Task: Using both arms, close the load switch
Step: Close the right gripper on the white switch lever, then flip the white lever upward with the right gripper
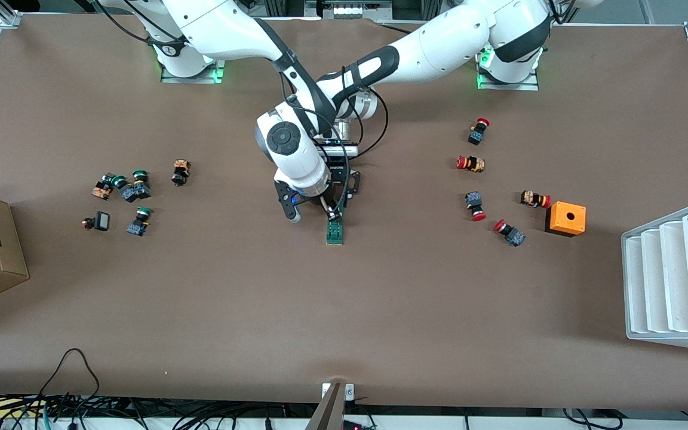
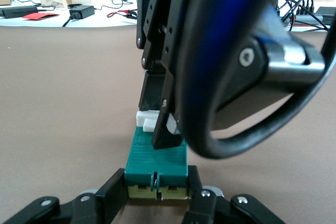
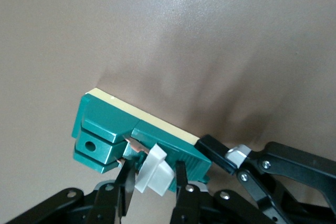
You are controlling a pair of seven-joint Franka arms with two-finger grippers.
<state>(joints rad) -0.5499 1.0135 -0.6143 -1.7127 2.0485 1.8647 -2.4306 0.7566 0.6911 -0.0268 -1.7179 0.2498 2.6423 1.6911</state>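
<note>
Clamping one end of the narrow dark-green rectangular load switch (image 2: 157, 162), the left gripper (image 2: 157, 195) pins it to the brown tabletop (image 1: 380, 298). Right gripper (image 3: 152, 187) fingers straddle its white tab (image 3: 154, 170), narrowly apart. An orange box (image 1: 566, 218) sits toward the left arm's end.

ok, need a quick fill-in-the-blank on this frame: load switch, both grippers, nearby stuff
1. The left gripper is shut on the body of the ____ load switch.
2. The right gripper has its fingers on either side of the switch's ____ tab.
3. The orange box sits toward the ____ arm's end of the table.
4. The push-buttons beside the orange box have ____ caps.

Missing words: green; white; left; red
</note>
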